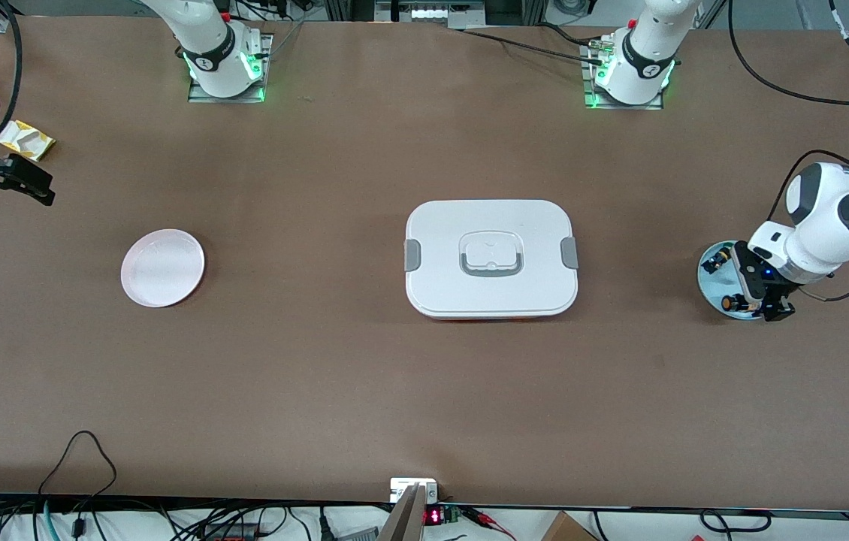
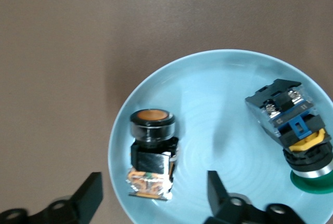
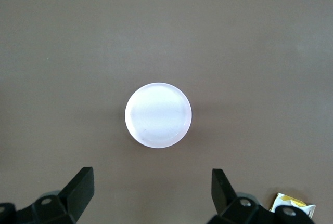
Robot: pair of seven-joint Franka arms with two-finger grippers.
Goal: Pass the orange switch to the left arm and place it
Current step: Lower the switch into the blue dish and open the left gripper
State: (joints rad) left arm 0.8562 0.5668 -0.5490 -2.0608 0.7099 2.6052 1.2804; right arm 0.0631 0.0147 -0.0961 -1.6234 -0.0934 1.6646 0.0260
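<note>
Orange switch (image 2: 151, 154) lies on the blue plate (image 2: 208, 78), toward the left arm's end of the desk from the box (image 1: 490, 258). Left end effector (image 2: 153, 203) hovers low over that plate, fingers wide, straddling the switch without gripping it. Right end effector (image 3: 151, 195) waits high over the pink plate (image 3: 158, 115), fingers wide, holding nothing.

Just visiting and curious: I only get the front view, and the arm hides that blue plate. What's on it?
Observer: The orange switch lies on the blue plate, the left gripper open above it, not touching.
Operator: Anything else there?
Observer: A second switch, with blue and yellow parts, lies near the rim, apart from the first.
Operator: And the other arm?
Observer: It waits; the right gripper is open, holding nothing.
</note>
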